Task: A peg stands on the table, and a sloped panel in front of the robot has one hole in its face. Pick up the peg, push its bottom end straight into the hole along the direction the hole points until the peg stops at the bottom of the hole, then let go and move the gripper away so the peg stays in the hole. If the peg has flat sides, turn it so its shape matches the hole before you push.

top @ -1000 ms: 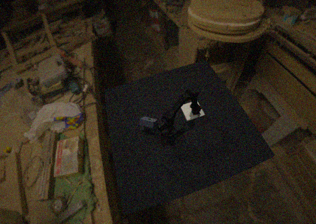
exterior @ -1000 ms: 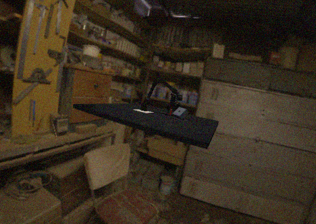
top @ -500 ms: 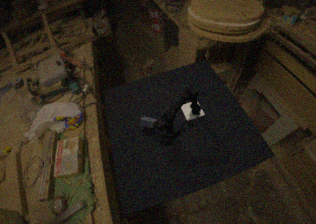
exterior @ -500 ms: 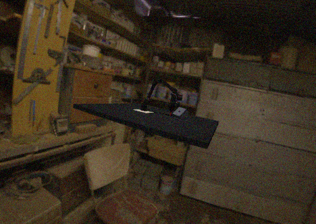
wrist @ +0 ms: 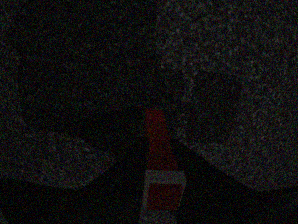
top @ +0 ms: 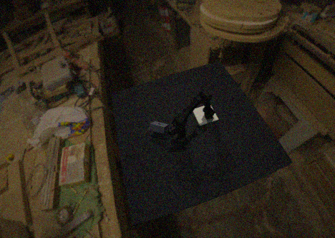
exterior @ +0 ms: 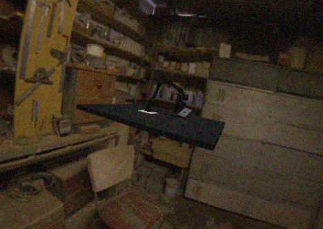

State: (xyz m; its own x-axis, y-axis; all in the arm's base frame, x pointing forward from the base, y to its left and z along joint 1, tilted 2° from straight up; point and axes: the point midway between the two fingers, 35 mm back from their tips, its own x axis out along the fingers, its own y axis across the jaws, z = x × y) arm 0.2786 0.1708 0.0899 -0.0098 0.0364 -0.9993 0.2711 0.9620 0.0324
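A red peg [wrist: 159,145] with square, flat sides and a pale grey band near its red upper end stands between the dark fingers in the wrist view. My gripper [wrist: 157,145] is shut on the peg. The peg's lower end lies in dark shadow, so any gap to the table is hard to tell. The grey sloped panel [top: 159,125] [exterior: 188,110] stands beside the gripper. Its face shows one small dark hole in the exterior view. In the top and exterior views the gripper is a dark, blurred shape close to the panel.
The dark table [top: 215,165] [exterior: 203,127] carries the arm. A bright white square [top: 201,119] [exterior: 152,112] lies at the arm's base. Workshop benches and shelves stand around the table. The views are dim and grainy.
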